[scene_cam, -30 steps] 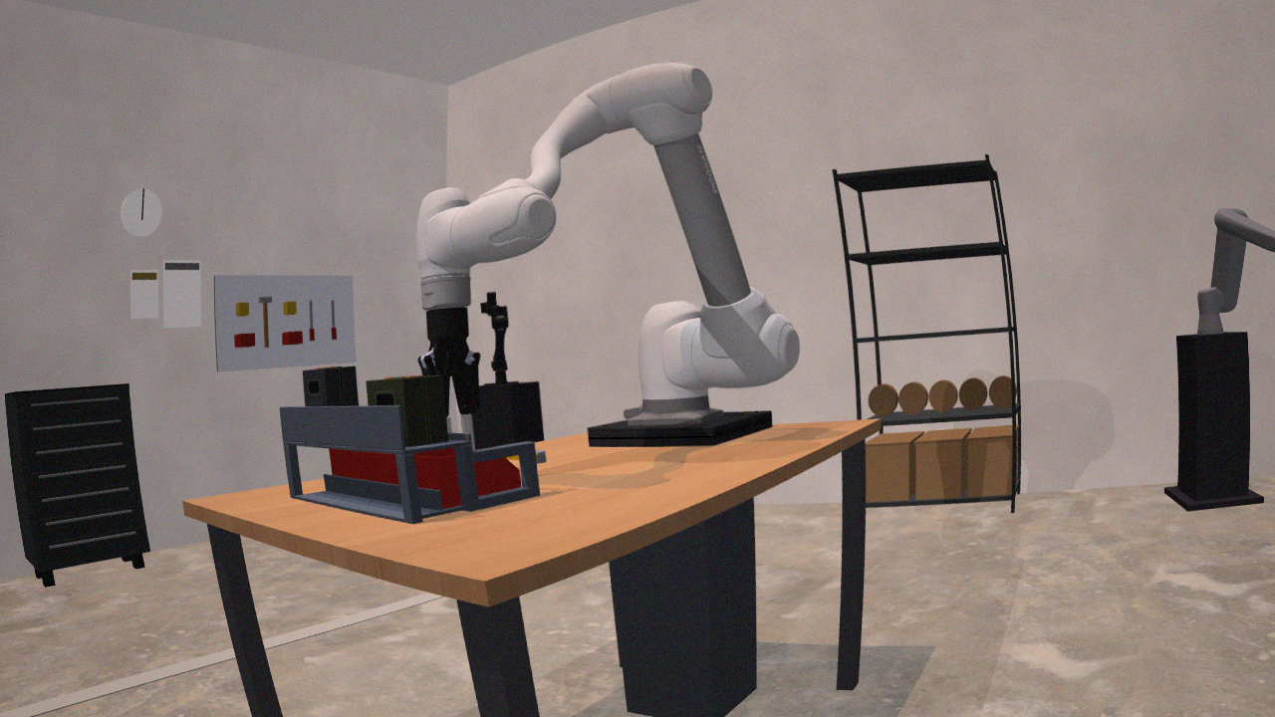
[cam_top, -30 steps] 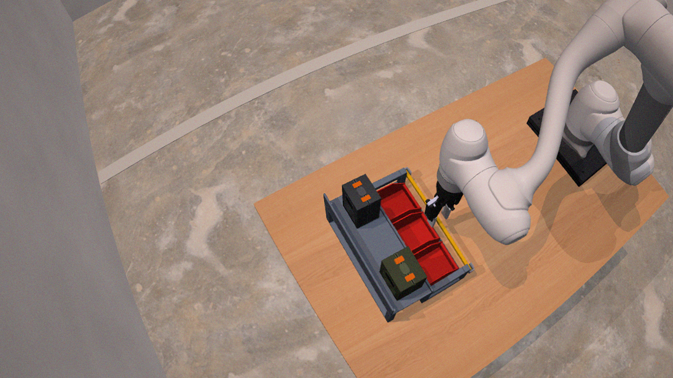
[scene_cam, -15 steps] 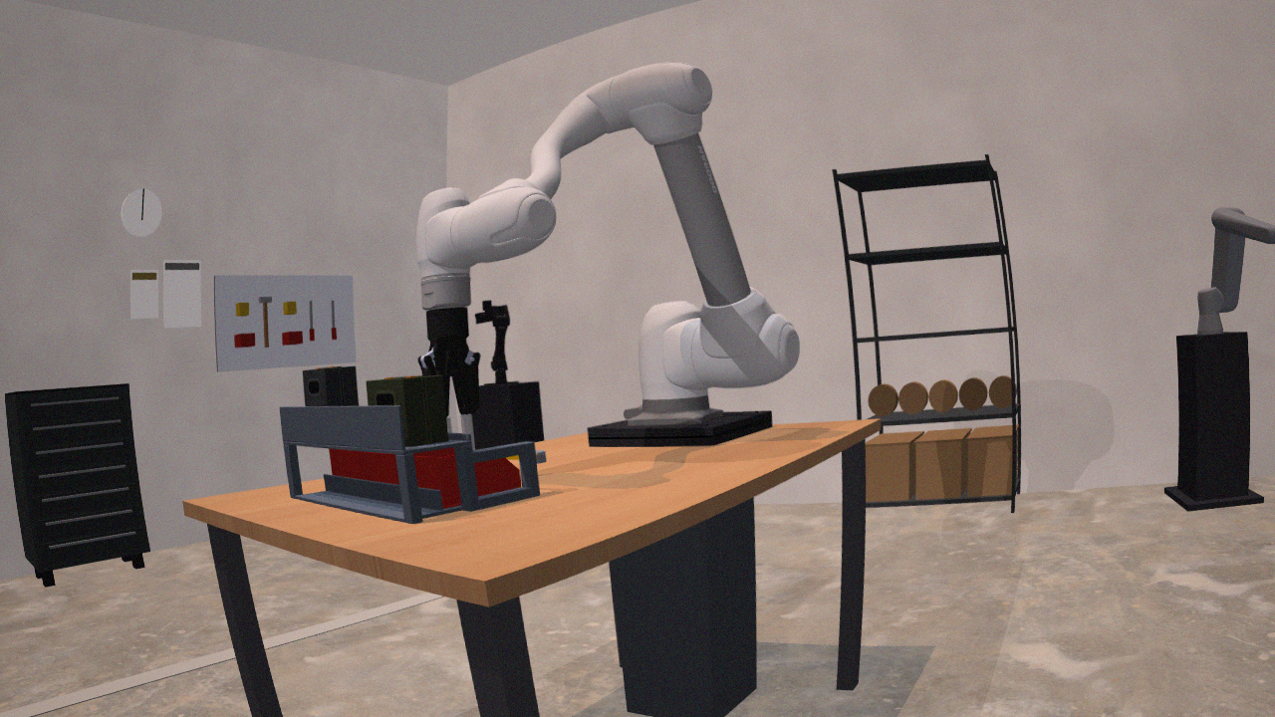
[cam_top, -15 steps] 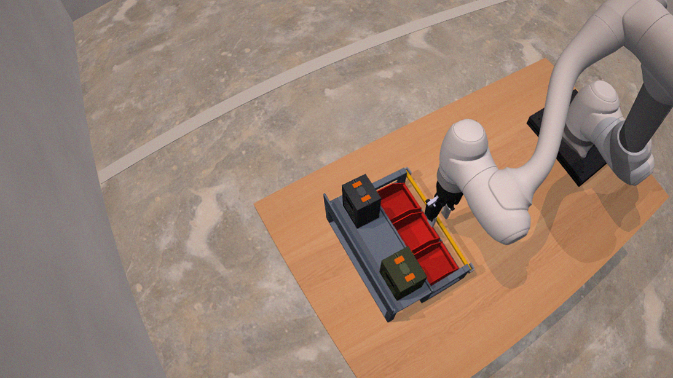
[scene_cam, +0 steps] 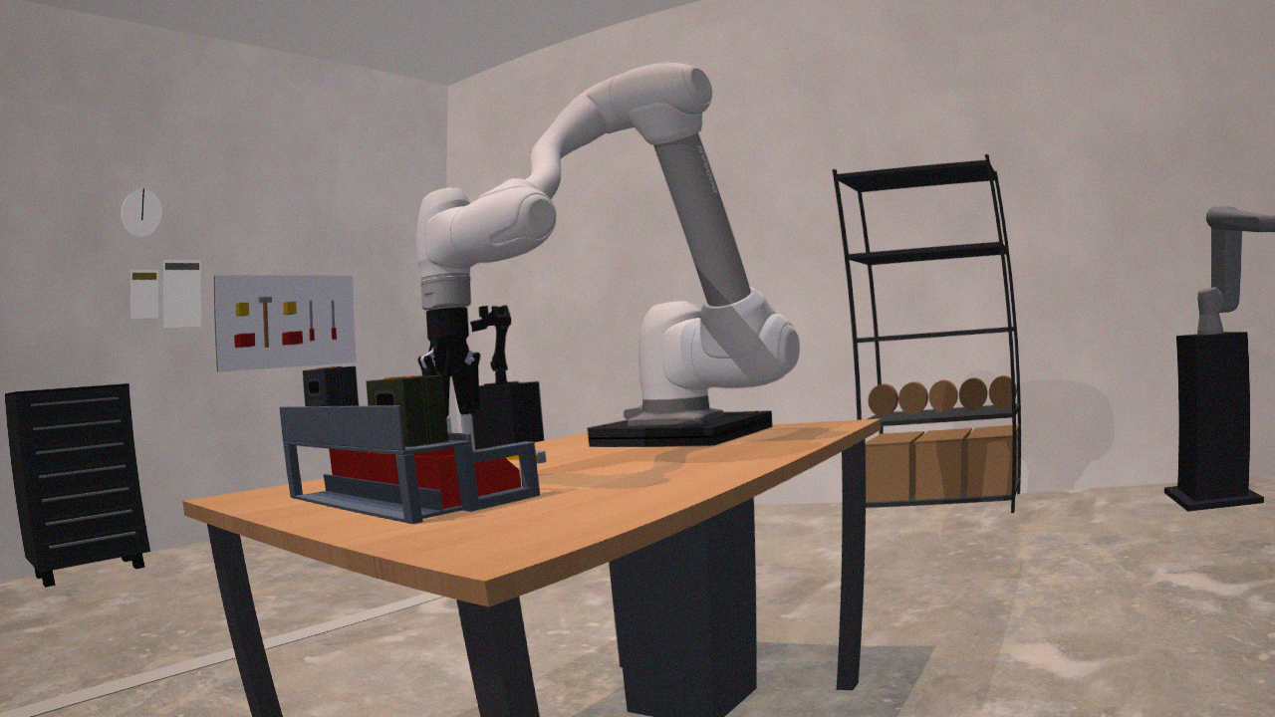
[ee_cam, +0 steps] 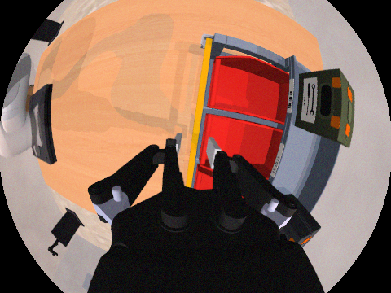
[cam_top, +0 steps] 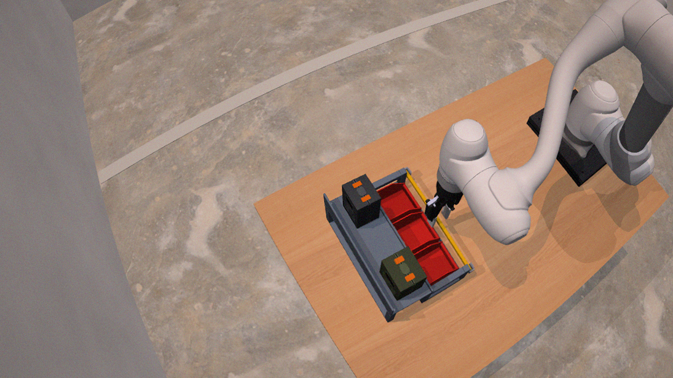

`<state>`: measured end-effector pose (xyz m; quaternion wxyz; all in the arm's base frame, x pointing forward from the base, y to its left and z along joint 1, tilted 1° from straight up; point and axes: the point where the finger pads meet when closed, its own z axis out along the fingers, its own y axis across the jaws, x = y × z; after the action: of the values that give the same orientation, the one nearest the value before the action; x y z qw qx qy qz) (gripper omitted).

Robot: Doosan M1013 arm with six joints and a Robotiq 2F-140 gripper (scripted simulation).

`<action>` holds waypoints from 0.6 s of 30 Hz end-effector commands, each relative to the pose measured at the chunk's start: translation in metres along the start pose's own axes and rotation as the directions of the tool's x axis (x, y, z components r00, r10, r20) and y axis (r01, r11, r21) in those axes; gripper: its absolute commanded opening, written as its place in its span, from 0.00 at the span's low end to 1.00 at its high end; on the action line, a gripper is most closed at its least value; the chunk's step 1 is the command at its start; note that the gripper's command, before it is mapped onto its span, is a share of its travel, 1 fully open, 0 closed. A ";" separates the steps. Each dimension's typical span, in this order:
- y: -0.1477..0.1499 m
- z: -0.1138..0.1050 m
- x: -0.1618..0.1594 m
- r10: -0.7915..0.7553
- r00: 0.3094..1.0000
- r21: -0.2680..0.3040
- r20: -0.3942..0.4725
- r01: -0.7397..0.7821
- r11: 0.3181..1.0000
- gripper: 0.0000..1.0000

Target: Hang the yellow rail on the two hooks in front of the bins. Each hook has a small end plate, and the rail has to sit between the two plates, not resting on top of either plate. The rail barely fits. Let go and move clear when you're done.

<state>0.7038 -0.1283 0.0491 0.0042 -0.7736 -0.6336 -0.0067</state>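
Observation:
The yellow rail lies along the front edge of the grey rack, just in front of the three red bins. In the wrist view the rail runs straight along the bins, and its far end sits by the rack's corner hook. I cannot tell how its ends sit against the end plates. My gripper hangs over the rail near its far half. Its fingers are open, one on each side of the rail, and do not touch it. In the side view the gripper stands upright over the rack.
A black box and a green box stand on the rack behind the bins. The robot base sits at the table's far right. A black stand is behind the rack in the side view.

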 end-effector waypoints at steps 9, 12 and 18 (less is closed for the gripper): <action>0.000 -0.008 0.000 0.000 1.000 0.000 0.000 0.000 1.000 0.37; 0.000 -0.032 0.000 0.000 1.000 0.000 0.000 0.000 1.000 0.37; 0.000 -0.040 0.000 0.000 1.000 0.000 0.000 0.000 1.000 0.37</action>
<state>0.7036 -0.1289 0.0885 0.0043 -0.7736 -0.6336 -0.0066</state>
